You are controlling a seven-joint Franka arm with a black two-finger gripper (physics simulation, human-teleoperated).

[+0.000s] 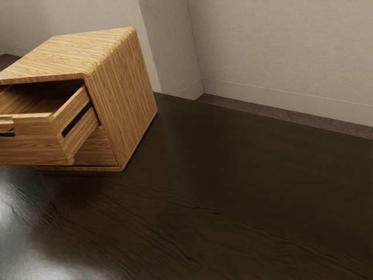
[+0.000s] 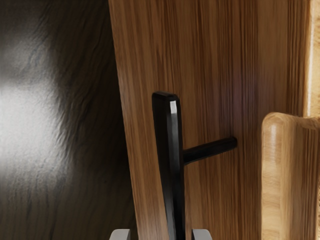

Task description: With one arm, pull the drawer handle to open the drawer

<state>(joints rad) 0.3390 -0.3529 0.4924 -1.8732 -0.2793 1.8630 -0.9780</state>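
A light wooden cabinet [image 1: 111, 76] stands at the exterior view's upper left. Its top drawer [image 1: 41, 125] is pulled well out toward the left edge, and the inside is visible. A short black piece of the drawer handle [image 1: 6, 133] shows at that edge. In the wrist view the black handle bar [image 2: 169, 165] runs along the drawer front [image 2: 225, 75], held off it by a short black post [image 2: 210, 149]. My gripper [image 2: 160, 235] straddles the bar. A grey fingertip [image 2: 120, 234] shows on either side of it, each with a gap to the bar.
The cabinet rests on a dark, glossy wood surface [image 1: 233, 192] that stretches toward the exterior view's right. Beige walls [image 1: 280, 46] and a corner pillar stand behind. A black slot [image 1: 76, 119] runs along the drawer's side. A rounded wooden edge [image 2: 290, 175] lies close beside the handle.
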